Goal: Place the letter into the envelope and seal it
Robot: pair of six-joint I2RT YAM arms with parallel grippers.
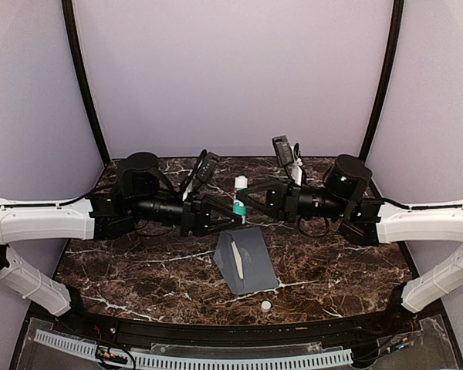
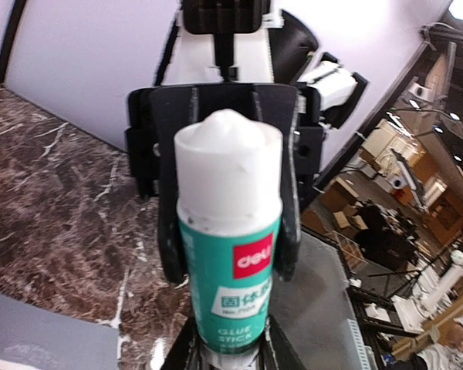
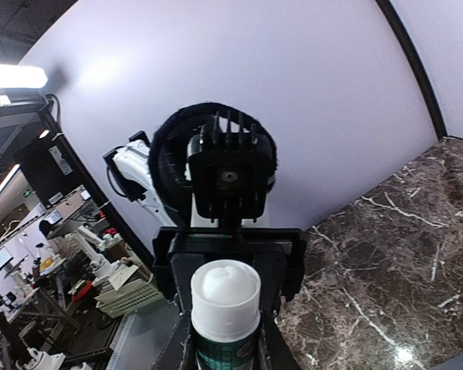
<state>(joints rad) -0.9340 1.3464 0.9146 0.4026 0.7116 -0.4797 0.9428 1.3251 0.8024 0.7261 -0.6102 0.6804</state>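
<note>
We see the glue stick (image 1: 240, 199) held upright in mid-air at the centre of the top view, above the table (image 1: 139, 262), with both arms meeting on it. The left fingers (image 2: 275, 353) clench its base. The right fingers (image 2: 170, 239) sit against the tube higher up, one on each side, and look clamped on it too. Its top is bare, showing white glue, and a small white cap (image 1: 266, 306) lies at the lower centre. The envelope (image 1: 251, 266) lies flat just below the stick, touching neither arm. A pale sliver shows on its left part, but we cannot tell whether that is the letter or the flap's lining, and we see no separate sheet. We judge the envelope to be light, thin and floppy, and likely to slide on the polished table. It probably needs pinning with one set of fingers while the other works. The best hold is a raised edge or the flap's tip, not the flat face. The glue should be pressed only lightly, or the paper may drag and crease.
</note>
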